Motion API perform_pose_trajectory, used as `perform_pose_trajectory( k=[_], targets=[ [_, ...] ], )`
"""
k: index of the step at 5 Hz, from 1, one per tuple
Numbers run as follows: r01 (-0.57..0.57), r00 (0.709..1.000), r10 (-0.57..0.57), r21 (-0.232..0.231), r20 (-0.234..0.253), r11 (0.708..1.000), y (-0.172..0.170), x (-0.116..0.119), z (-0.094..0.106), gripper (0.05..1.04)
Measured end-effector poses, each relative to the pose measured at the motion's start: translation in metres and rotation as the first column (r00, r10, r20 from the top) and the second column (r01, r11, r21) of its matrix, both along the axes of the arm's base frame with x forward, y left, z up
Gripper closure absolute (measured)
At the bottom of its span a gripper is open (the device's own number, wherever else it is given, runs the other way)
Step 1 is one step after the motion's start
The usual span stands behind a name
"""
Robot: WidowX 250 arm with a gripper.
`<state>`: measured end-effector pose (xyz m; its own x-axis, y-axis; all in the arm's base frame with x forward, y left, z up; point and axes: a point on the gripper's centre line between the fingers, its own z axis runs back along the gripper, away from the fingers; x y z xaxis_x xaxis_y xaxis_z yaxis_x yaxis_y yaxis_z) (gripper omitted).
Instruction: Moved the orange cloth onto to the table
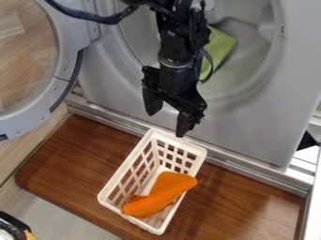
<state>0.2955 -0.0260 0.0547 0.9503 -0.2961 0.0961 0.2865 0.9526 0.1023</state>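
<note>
The black gripper [167, 123] hangs above the far end of the white basket, in front of the washing machine's opening. Its two fingers are spread apart with nothing between them. The orange cloth [164, 194] lies folded in the near half of the basket [111, 187], with one end resting up by the basket's right wall. A gap separates the gripper from the cloth. The basket stands on the brown wooden table [248, 201].
Behind stands a washing machine [251, 122], a green cloth [219, 49] inside its drum. Its round door [59, 77] is swung out at the left. A metal rail [257, 168] borders the table's far edge. A dark object [12, 227] sits at the lower left corner.
</note>
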Motion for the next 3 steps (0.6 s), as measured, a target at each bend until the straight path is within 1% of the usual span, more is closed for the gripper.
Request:
perform_pose_trajectory(
  k=[1, 2, 3],
  targets=[
    [0.006, 1.0, -0.006, 0.005, -0.027, 1.0, 0.0, -0.005, -0.008, 0.083],
    [0.135, 0.99, -0.135, -0.003, -0.029, 0.991, -0.029, -0.022, -0.018, 0.083],
    [0.252, 0.968, -0.252, -0.047, 0.01, 0.967, -0.051, -0.034, -0.022, 0.083]
  ],
)
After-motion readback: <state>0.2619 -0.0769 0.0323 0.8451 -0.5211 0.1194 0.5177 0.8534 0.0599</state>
